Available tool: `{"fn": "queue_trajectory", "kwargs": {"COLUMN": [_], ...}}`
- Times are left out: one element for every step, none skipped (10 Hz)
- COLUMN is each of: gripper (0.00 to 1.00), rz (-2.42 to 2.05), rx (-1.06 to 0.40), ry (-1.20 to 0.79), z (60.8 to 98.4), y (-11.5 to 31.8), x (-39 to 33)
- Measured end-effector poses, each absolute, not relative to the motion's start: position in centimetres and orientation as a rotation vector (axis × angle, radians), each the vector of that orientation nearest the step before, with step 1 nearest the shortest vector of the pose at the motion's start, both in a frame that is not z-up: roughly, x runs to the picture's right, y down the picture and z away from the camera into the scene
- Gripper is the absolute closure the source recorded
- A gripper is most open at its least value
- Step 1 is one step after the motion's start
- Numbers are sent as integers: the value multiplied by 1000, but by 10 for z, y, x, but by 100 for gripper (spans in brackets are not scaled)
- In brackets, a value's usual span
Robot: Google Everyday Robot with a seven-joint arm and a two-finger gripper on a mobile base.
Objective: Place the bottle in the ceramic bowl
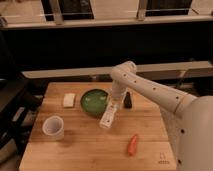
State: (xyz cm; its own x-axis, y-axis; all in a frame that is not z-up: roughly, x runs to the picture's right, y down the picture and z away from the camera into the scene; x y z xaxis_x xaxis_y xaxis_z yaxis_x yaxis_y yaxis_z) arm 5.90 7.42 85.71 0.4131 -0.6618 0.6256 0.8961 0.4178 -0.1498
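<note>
The slim white bottle (106, 117) hangs tilted, its top end in my gripper (113, 104) and its lower end near the wooden table (85, 150). It sits at the right edge of the green ceramic bowl (93, 103), overlapping the rim. The bowl stands at the back middle of the table and looks empty. My gripper is shut on the bottle; the white arm (150, 90) reaches in from the right.
A white cup (53, 127) stands at the front left. A pale block (69, 100) lies left of the bowl. A small dark object (128, 100) stands right of the gripper. An orange carrot-like thing (132, 144) lies at the front right.
</note>
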Motion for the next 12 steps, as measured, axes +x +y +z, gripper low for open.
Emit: {"fn": "queue_trajectory", "kwargs": {"gripper": [98, 98, 98, 98, 98, 98, 98, 98, 98, 98, 98, 98], "rz": [-1029, -1019, -998, -980, -971, -974, -976, -972, -974, -969, -964, -961], "rx": [-505, -502, -501, -496, -491, -487, -485, -483, -483, -487, -485, -484], "ry": [-527, -525, -519, -512, -509, -511, -513, -513, -515, -513, -512, -512], "z": [862, 864, 865, 866, 867, 875, 880, 885, 886, 886, 888, 890], "y": [68, 64, 61, 57, 53, 47, 42, 37, 36, 36, 35, 33], "x": [53, 51, 50, 48, 45, 43, 42, 39, 34, 34, 34, 33]}}
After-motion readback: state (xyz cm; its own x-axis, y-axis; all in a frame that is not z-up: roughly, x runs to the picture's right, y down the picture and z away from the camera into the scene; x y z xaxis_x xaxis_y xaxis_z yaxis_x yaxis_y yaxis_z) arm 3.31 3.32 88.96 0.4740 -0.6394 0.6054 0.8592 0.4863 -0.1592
